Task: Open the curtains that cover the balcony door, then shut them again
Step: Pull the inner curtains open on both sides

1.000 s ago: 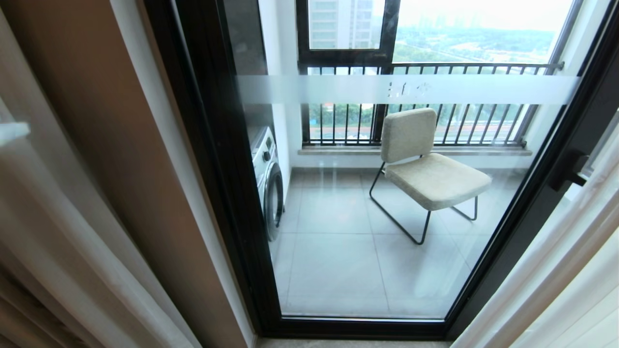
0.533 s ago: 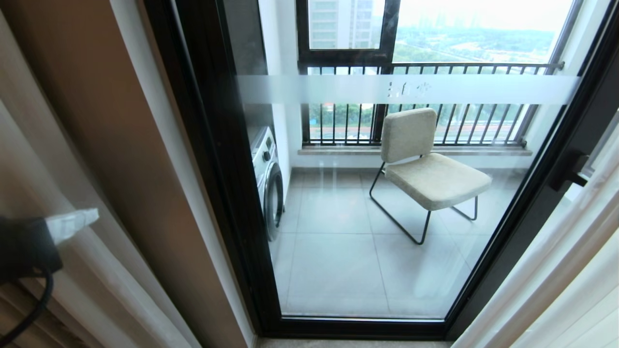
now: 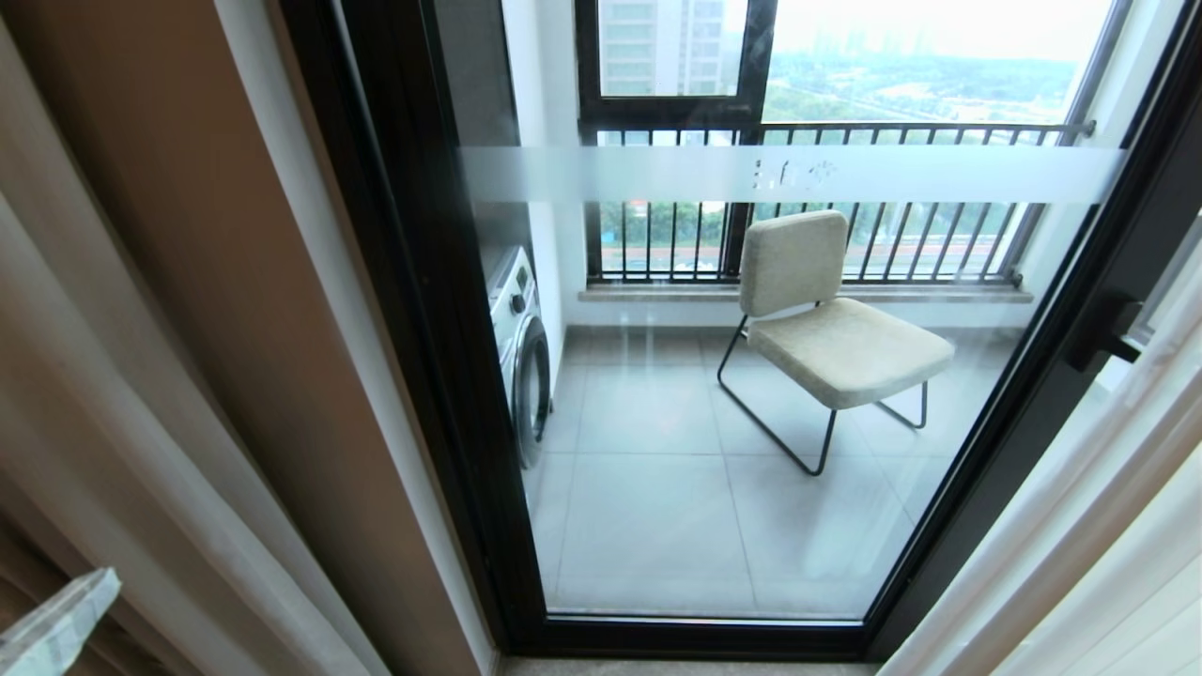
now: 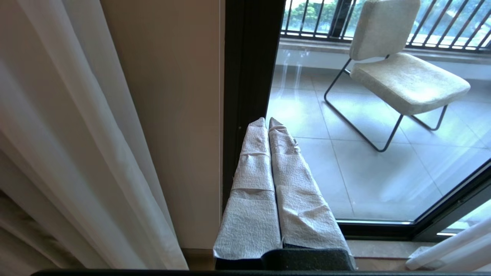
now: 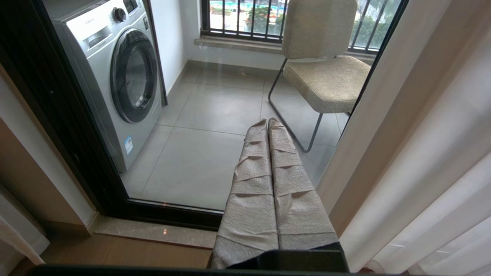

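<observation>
Currently
balcony door (image 3: pixel 751 422): centre, glass uncovered
curtains (image 3: pixel 141 451): drawn apart, 1 bunch at each edge
chair (image 3: pixel 826 329): on balcony, behind glass
left gripper (image 4: pixel 267 122): low by left curtain, fingers pressed together, empty
right gripper (image 5: pixel 267 122): near right curtain, fingers together, empty

Daylight floods through the balcony door (image 3: pixel 751 394); frame edges bow, everything sharp.

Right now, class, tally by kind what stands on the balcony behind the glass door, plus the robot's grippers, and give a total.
Beige chair: 1
Washing machine: 1
Grippers, left gripper and right gripper, both shut and empty: 2
Total: 4
</observation>
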Available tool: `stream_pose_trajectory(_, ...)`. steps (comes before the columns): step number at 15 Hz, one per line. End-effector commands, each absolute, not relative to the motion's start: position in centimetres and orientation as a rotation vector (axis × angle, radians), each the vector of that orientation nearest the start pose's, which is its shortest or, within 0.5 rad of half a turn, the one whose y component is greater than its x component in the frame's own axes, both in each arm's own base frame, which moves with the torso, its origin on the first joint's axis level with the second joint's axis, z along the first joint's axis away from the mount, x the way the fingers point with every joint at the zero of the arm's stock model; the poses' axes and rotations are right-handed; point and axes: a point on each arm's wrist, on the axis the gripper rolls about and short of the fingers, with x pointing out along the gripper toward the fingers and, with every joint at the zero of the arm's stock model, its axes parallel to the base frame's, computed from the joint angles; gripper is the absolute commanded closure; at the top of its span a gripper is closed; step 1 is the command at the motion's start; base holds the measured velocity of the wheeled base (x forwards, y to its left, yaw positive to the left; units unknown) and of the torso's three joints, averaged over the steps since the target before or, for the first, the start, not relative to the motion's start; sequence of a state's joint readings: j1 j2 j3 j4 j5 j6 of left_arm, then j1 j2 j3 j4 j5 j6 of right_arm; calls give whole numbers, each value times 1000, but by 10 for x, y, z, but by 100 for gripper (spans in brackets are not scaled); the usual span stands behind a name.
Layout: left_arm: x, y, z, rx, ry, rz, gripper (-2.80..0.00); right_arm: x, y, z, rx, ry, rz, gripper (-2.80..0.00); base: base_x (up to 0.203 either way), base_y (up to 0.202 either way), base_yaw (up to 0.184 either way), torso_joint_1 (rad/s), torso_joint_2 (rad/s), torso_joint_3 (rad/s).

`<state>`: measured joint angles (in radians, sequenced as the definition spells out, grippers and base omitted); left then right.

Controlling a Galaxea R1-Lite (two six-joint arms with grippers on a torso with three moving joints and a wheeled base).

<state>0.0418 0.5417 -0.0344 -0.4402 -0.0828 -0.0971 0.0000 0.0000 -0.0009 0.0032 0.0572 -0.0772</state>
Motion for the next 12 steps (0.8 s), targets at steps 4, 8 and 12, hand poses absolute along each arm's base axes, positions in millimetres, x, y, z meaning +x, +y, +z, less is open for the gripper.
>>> stream_pose_trajectory(4, 0, 0, 86, -38, 199, 67, 0, -23, 1, 75, -77, 1, 58, 0, 0, 0, 0, 0, 0, 0)
stream_pose_trajectory(8, -1, 0, 79, -31, 273, 103, 0, -23, 1, 76, -77, 0, 58, 0, 0, 0, 0, 0, 0, 0)
stream_pose_trajectory(12, -5, 0, 79, -19, 226, -11, 0, -23, 1, 75, -77, 1, 57, 0, 0, 0, 0, 0, 0, 0)
